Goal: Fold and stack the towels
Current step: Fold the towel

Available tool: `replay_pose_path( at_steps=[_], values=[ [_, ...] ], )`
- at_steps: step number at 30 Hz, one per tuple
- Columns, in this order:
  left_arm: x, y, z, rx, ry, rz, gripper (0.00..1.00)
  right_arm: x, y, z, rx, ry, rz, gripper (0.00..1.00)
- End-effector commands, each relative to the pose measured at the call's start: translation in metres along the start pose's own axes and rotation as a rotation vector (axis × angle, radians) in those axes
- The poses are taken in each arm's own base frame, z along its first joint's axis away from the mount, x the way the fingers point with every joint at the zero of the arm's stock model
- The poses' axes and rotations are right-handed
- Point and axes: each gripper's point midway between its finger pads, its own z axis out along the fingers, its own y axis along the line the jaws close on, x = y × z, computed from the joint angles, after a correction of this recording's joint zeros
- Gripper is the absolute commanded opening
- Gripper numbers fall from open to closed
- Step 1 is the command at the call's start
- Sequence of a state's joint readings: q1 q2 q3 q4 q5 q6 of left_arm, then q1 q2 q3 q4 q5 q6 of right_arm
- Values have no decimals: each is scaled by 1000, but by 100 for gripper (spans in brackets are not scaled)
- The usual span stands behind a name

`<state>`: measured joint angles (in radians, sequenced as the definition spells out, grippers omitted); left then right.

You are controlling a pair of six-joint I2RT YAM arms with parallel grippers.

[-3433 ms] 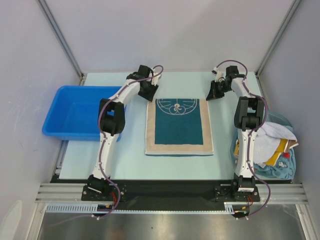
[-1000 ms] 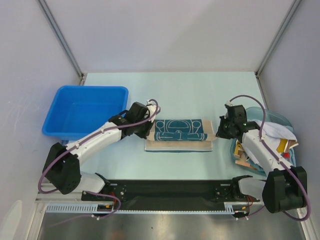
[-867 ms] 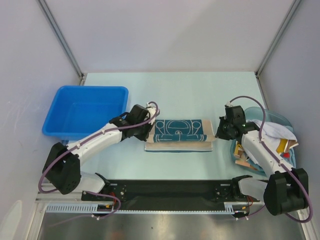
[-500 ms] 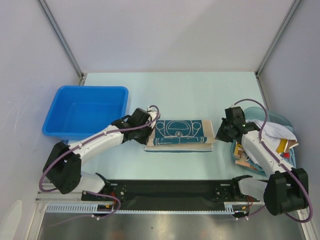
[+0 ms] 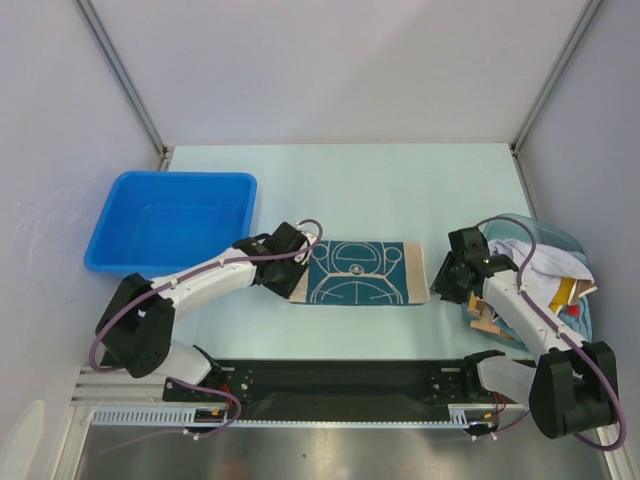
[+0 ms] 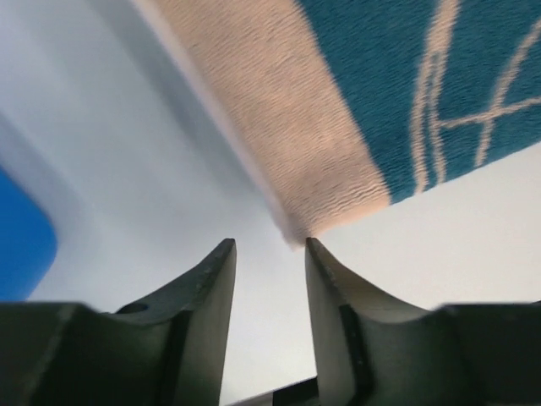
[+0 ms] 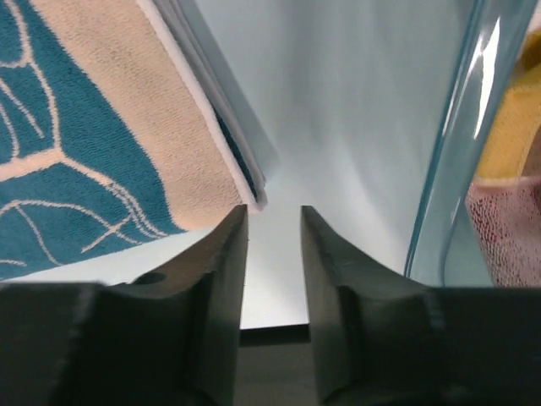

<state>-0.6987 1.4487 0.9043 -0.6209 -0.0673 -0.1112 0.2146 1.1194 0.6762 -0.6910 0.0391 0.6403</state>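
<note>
Where both arms reach low over the middle of the table (image 5: 360, 190), item one lies: teal towel (image 5: 360, 272), flat, doubled over, with layered edges showing at its right end and a tan border at each short end.

Left gripper (image 6: 269, 245): low at the towel's near left corner, jaws apart, nothing between them. The corner lies just beyond the tips.

Right gripper (image 7: 273, 210): low at the near right corner, jaws likewise apart and empty. The corner sits against the tip of one finger; contact cannot be told.

Judgement: one arm tends each end so the fold lands square. Parted jaws at the corners suggest the cloth is free with a first fold laid, and a second fold probably remains.

Item two: heap (image 5: 548, 264) of unfolded towels, white, yellow and light blue showing, in a clear tub (image 7: 456, 144) at the table's right edge, beside the right arm. Most of the task looks to be ahead.

Item three: blue bin (image 5: 185, 177), far left; purpose uncertain, possibly for the stack.

Obstructions: the tub wall stands close on the right gripper's outer side, leaving little room to swing outward. The left arm runs along the bin's near side.
</note>
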Motion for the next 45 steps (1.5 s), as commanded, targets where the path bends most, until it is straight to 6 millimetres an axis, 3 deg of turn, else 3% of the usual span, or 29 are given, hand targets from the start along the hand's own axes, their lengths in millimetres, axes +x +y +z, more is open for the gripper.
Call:
replay_pose_path(
  at_steps=[1, 3, 5, 9, 14, 20, 26, 30, 32, 35, 39, 41, 45],
  values=[
    [-8, 18, -18, -123, 17, -36, 45, -18, 9, -24, -16, -56, 29, 39],
    [-12, 24, -25, -166, 15, -63, 51, -25, 18, -35, -52, -77, 31, 39],
    [-21, 18, -31, -148, -7, -105, 51, -26, 27, -38, -101, -75, 13, 34],
    [-42, -10, -37, -20, -119, -221, 50, -22, 40, -28, -169, -53, 19, 29],
    [-32, -26, -18, 70, -150, -300, 52, -13, 42, -6, -182, -19, 29, 26],
    [1, -13, 21, -39, -43, -345, 48, 5, 29, 22, -149, 18, 40, 25],
    [2, -4, 22, -105, -19, -372, 47, 9, 13, 33, -82, 3, 51, 25],
    [-6, -5, 7, -88, -23, -384, 55, 4, 19, 25, -109, -5, 35, 27],
    [-24, -1, -18, -67, -76, -393, 60, 1, 18, 14, -97, -13, 24, 29],
    [-46, -1, -35, -13, -135, -395, 62, -9, 28, 0, -144, -48, 20, 30],
    [-62, 9, -30, 33, -174, -413, 65, -14, 57, -9, -277, -39, -12, 33],
    [-60, 14, -20, 44, -162, -432, 66, -17, 75, -12, -360, -43, -52, 34],
    [-62, 15, -3, 116, -155, -455, 66, -16, 91, -12, -437, -31, -104, 36]
  ],
)
